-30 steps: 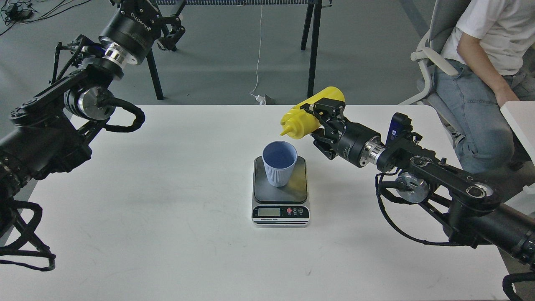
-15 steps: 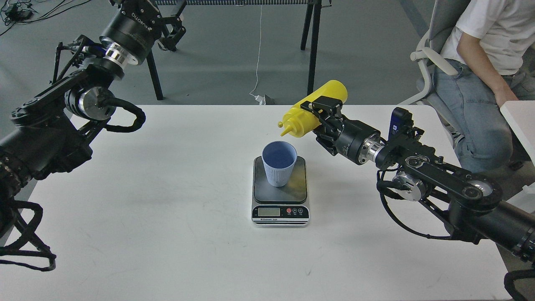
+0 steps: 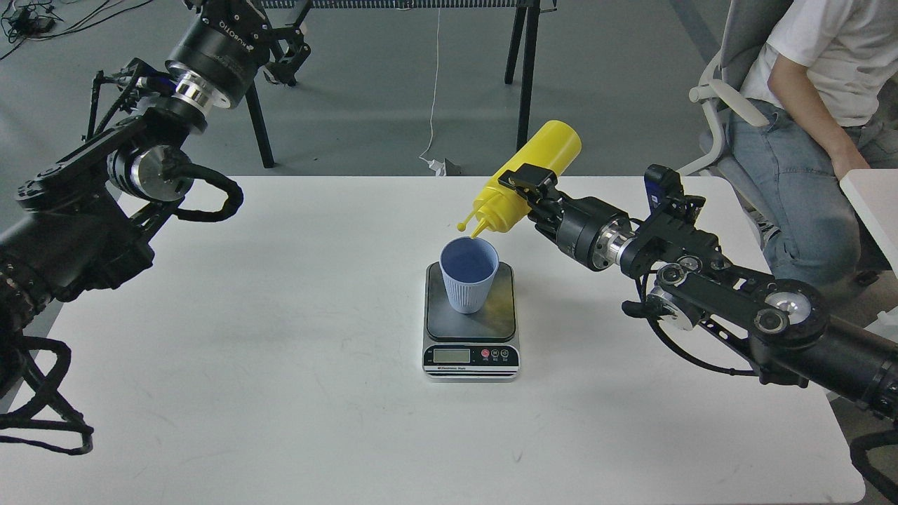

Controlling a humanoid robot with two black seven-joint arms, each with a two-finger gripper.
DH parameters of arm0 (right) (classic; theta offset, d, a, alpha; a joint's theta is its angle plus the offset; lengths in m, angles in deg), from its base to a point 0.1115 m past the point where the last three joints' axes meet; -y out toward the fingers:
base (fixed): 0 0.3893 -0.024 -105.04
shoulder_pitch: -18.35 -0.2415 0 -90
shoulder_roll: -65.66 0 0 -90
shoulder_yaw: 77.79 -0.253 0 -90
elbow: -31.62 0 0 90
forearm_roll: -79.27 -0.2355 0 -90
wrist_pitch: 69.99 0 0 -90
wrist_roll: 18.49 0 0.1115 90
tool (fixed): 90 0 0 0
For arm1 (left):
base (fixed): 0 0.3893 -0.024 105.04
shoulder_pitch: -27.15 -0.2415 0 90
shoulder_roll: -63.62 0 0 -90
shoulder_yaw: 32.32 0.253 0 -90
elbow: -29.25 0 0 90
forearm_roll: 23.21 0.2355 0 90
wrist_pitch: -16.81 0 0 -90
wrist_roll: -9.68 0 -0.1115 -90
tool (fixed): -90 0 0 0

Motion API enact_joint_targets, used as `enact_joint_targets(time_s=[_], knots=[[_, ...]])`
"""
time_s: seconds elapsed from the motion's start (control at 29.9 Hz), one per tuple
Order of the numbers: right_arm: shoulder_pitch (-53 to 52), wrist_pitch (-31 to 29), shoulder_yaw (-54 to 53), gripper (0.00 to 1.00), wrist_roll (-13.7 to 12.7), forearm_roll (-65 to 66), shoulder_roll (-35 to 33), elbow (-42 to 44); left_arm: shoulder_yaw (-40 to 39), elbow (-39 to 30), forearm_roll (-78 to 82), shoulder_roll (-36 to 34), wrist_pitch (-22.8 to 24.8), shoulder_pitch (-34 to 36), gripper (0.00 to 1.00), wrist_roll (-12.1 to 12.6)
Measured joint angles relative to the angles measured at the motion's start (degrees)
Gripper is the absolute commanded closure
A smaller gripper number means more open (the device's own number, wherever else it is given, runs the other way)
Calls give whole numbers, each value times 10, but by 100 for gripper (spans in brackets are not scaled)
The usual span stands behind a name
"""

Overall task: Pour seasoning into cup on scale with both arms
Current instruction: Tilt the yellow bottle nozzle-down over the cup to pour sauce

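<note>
My right gripper (image 3: 523, 193) clamps the seasoning (image 3: 523, 179), long axis tilted nozzle-down to the left, tip just over the far rim of the cup (image 3: 468, 273) on the scale (image 3: 471, 337); left gripper (image 3: 287, 52) well apart, state indiscernible

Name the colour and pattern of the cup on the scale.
Light blue-lavender cup with vertical ribs; head view.
</note>
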Motion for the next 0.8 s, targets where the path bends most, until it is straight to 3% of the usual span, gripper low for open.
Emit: enact_joint_targets(time_s=[0.33,0.8], knots=[[-36,14,27,69,-6,35,-28,-22,0,0,-1,0,0,0,0,0],[-152,22,152,69,-25,85,-57,-61,-1,0,-2,-1,0,0,0,0]])
